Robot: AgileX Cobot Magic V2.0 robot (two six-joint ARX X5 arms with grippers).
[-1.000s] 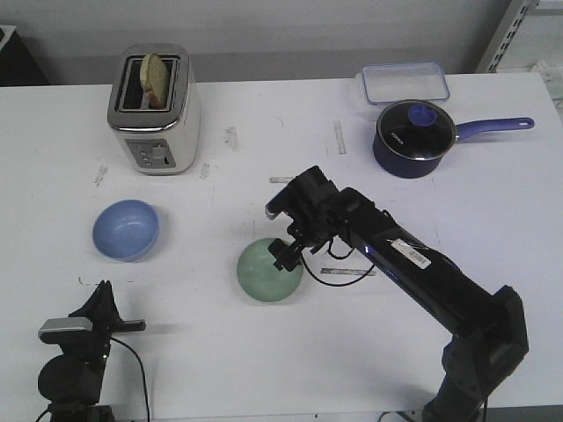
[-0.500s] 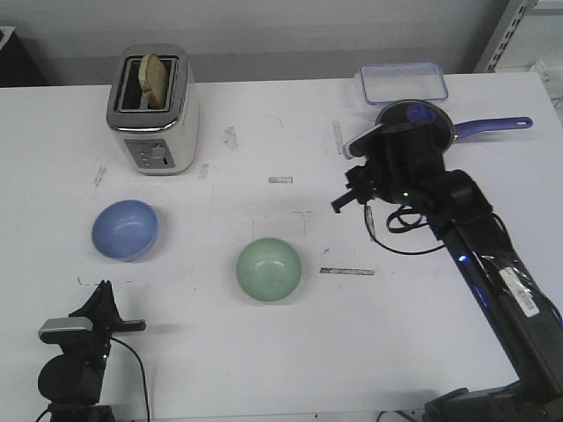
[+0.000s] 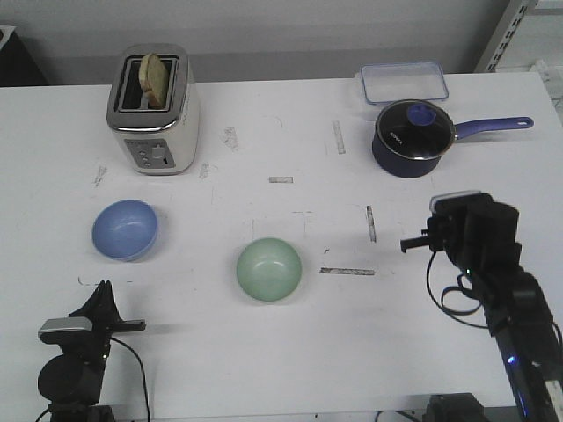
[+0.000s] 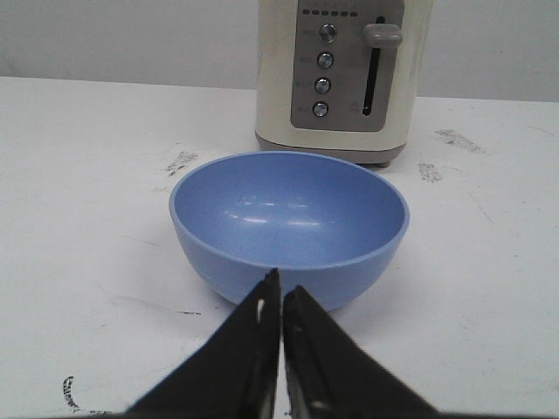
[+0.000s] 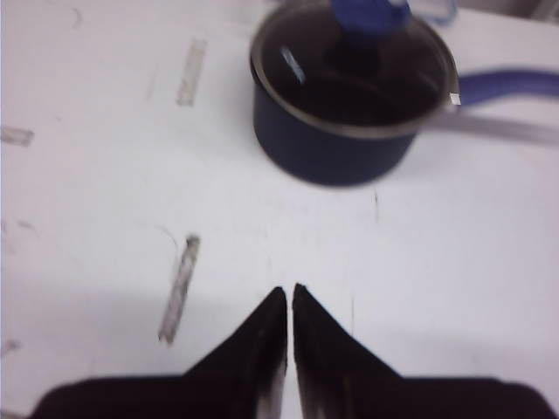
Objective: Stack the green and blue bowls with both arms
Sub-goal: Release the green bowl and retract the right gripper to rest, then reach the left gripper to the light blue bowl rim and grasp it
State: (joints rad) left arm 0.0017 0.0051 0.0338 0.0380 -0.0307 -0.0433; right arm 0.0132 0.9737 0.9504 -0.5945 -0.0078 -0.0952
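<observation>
The periwinkle blue bowl [image 3: 126, 229] sits on the white table at the left, and the pale green bowl [image 3: 269, 269] sits near the middle; they are apart. My left gripper [image 3: 104, 287] is low at the front left, shut and empty, pointing at the blue bowl [image 4: 288, 223], with its tips [image 4: 281, 284] just short of the bowl's wall. My right gripper [image 3: 406, 244] is shut and empty at the right, well away from the green bowl. In the right wrist view its tips [image 5: 290, 292] hover over bare table. The green bowl shows in neither wrist view.
A cream toaster [image 3: 154, 110] with a slice of bread stands at the back left, behind the blue bowl [image 4: 345, 78]. A dark blue lidded saucepan [image 3: 413, 136] and a clear container [image 3: 405, 83] stand at the back right. The saucepan also shows in the right wrist view [image 5: 349, 105].
My right arm has pulled away from the green bowl, swinging right and then back toward the front right. The green bowl stays in place. The left arm and blue bowl have not moved.
</observation>
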